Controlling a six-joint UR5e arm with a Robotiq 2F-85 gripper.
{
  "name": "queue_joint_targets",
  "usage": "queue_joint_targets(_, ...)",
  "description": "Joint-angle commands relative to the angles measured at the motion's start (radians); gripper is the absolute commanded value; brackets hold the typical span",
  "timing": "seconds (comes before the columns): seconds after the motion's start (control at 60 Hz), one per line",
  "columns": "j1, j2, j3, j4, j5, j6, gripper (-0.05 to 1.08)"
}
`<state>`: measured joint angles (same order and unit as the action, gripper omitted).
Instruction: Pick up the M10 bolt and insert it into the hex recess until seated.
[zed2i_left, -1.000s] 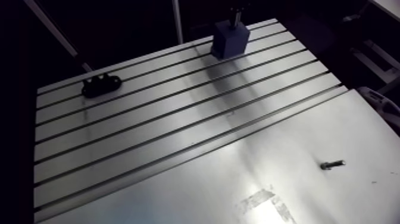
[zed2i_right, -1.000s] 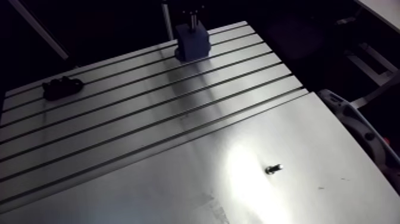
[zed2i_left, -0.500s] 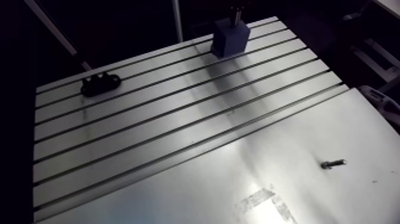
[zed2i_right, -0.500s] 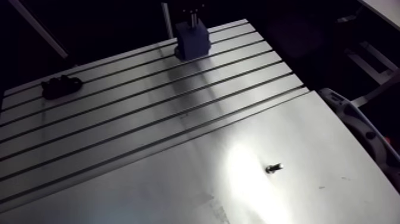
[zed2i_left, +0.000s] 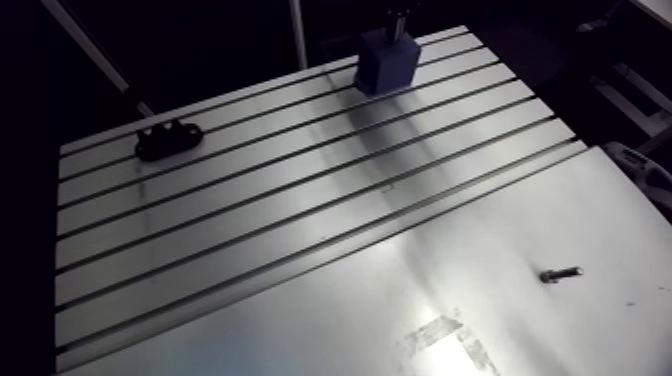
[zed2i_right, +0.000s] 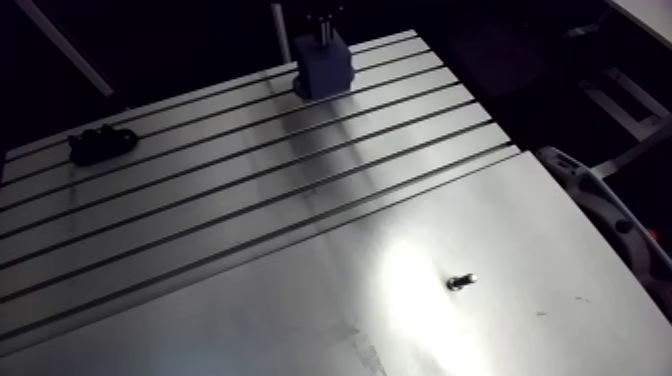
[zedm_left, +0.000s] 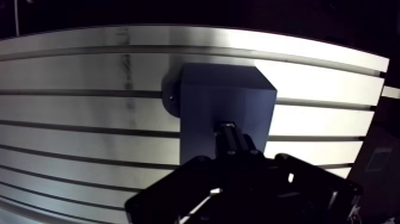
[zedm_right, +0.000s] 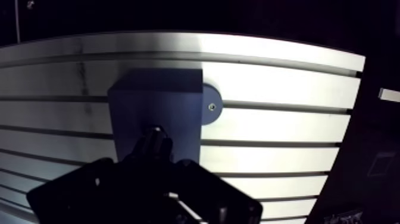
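A blue block (zed2i_left: 386, 64) stands at the far end of the slotted table (zed2i_left: 250, 200). A round flange with a small screw (zedm_right: 211, 107) sticks out from its side. My gripper (zedm_left: 230, 138) hangs straight over the block's top face, fingers drawn together, their tips at or just above that face. The gripper body hides the recess, and I cannot tell whether anything is held between the fingers. In the arm view a small bolt (zed2i_left: 560, 274) stands upright on its head on the smooth plate (zed2i_left: 480, 240) near the front right, far from the gripper.
A black clamp-like part (zed2i_left: 168, 140) sits on the slotted table at the far left. Long grooves run across the table between it and the block. The table's right edge drops off beside the plate.
The arm view has shifted very slightly. The gripper stays above the blue block, and the bolt on the plate has not moved.
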<state>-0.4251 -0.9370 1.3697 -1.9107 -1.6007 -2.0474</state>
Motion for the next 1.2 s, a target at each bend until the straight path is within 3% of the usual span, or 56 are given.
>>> queue_joint_targets(0.017,0.0,0.001,0.002,0.0,0.0,-0.001,1.08)
queue_joint_targets(1.2,0.002,0.001,0.005,0.0,-0.003,-0.008,1.08)
